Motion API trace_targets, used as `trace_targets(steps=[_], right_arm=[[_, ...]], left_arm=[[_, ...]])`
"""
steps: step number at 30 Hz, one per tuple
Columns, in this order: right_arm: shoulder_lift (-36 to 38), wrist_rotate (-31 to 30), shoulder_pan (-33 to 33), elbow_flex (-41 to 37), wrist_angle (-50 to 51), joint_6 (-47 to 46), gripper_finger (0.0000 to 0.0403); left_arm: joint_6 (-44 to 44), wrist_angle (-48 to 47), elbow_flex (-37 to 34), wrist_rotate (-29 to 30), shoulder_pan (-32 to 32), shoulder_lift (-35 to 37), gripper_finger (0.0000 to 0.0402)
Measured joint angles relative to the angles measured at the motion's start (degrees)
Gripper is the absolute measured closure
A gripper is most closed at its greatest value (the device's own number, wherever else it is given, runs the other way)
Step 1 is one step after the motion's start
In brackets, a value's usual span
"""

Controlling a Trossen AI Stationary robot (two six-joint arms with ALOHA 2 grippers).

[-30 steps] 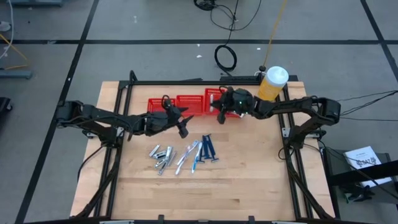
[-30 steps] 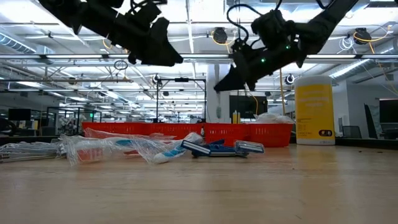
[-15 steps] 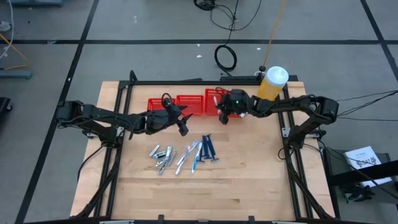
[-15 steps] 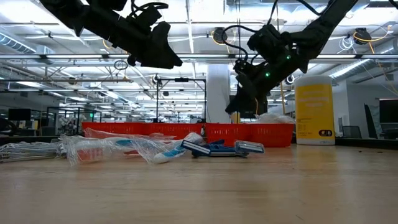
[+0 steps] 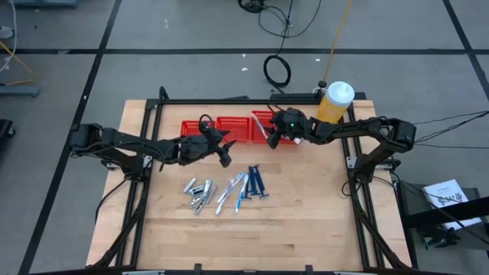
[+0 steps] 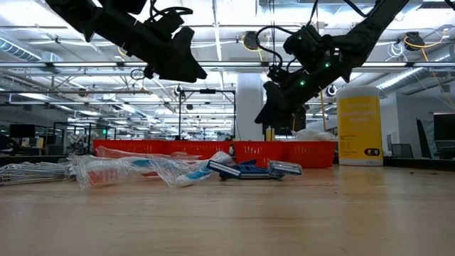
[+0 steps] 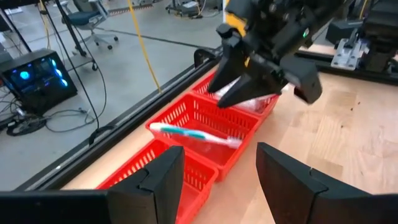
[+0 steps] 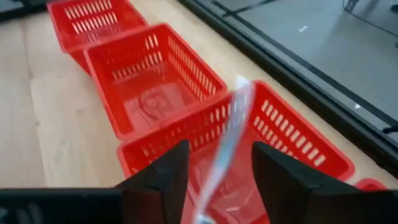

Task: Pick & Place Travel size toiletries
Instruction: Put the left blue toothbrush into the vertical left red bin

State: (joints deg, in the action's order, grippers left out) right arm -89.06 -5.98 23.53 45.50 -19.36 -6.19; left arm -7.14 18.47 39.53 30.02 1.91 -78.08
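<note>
Between right tool (image 8: 214, 171) fingers: wrapped packet (image 8: 227, 140), over basket (image 8: 298, 146).

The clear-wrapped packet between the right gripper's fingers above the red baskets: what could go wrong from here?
1. The right gripper is open, and the clear-wrapped packet between its fingers stands tilted above the wall of the third red mesh basket from the left. It may catch on that wall or fall outside the basket.
2. The left gripper hovers open near the same row of baskets. If both arms move at once, they might collide.
</note>
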Motion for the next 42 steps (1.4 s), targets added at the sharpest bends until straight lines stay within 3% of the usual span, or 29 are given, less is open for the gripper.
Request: trace_targets(steps=[5, 9, 12, 18, 24, 34, 42], right_arm=[[0.1, 1.7, -0.9, 0.0, -5.0, 0.4, 0.0203], [1.6, 7.5, -4.2, 0.1, -10.0, 3.7, 0.0201], [3.0, 7.6, -7.8, 0.1, -11.0, 6.7, 0.0206], [4.5, 7.5, -14.1, 0.0, -11.0, 8.4, 0.0214], [4.5, 7.4, -17.2, 0.0, -10.8, 8.6, 0.0215], [4.5, 7.3, -17.7, -0.1, -10.4, 6.9, 0.0216], [4.5, 7.3, -17.7, -0.1, -10.4, 6.5, 0.0221]], left_arm=[[-3.1, -3.7, 0.0, -2.3, -0.1, 0.0, 0.0204], [-4.1, -7.6, 0.0, -13.3, -0.6, 0.0, 0.0204], [-7.1, -11.1, 0.0, -19.7, -2.6, -0.6, 0.0204], [-14.3, -17.9, -0.1, -19.3, -9.4, -3.4, 0.0204], [-19.3, -17.5, 1.2, -19.2, -14.6, -9.1, 0.0204], [-26.2, -19.5, 2.0, -21.8, -16.3, -17.5, 0.0204], [-29.2, -20.2, 2.1, -22.5, -16.3, -17.8, 0.0219]])
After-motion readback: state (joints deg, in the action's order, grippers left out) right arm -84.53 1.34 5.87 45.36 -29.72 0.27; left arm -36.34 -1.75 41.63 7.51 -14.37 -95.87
